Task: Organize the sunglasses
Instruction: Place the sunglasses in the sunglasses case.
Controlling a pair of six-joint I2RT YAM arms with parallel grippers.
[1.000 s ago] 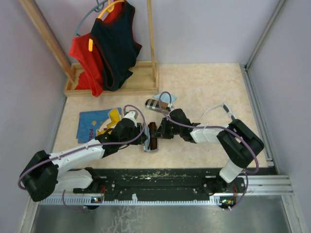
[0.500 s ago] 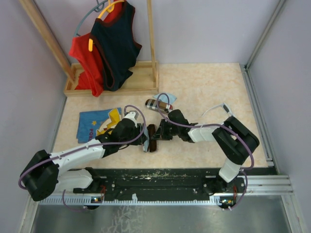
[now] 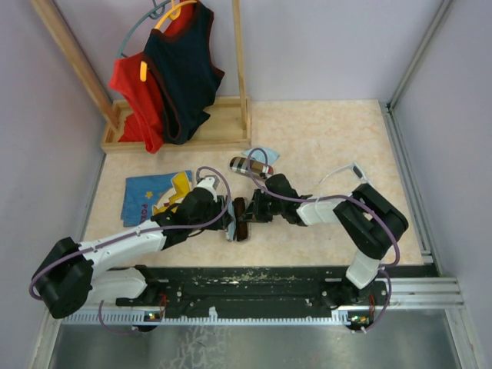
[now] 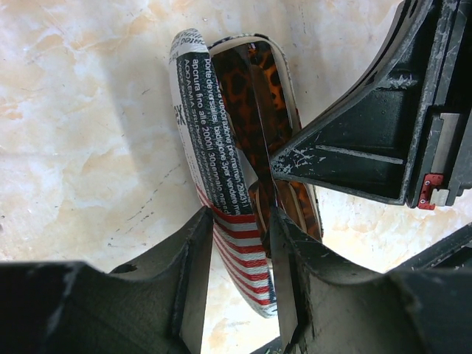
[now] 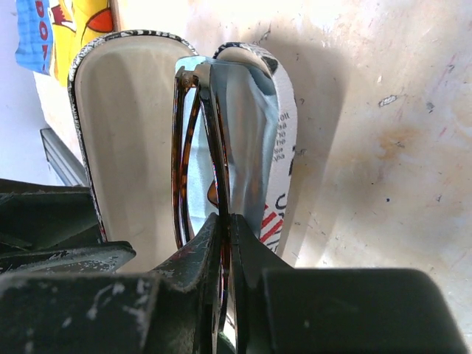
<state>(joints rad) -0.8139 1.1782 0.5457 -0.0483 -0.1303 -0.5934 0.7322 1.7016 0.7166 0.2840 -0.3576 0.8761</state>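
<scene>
At table [image 3: 323,138] centre, left gripper [image 4: 240,228] tight on the newsprint-lettered case [image 4: 195,125] wall, right gripper [image 5: 226,225] tight on tortoiseshell sunglasses [image 4: 254,88].

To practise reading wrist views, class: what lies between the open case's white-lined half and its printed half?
In the right wrist view: the brown sunglasses, gripped by the right hand, and a light-blue cloth.

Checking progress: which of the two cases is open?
The flag-print case, clamped by the left gripper, brown sunglasses between its halves. The plaid case behind it is shut.
</scene>
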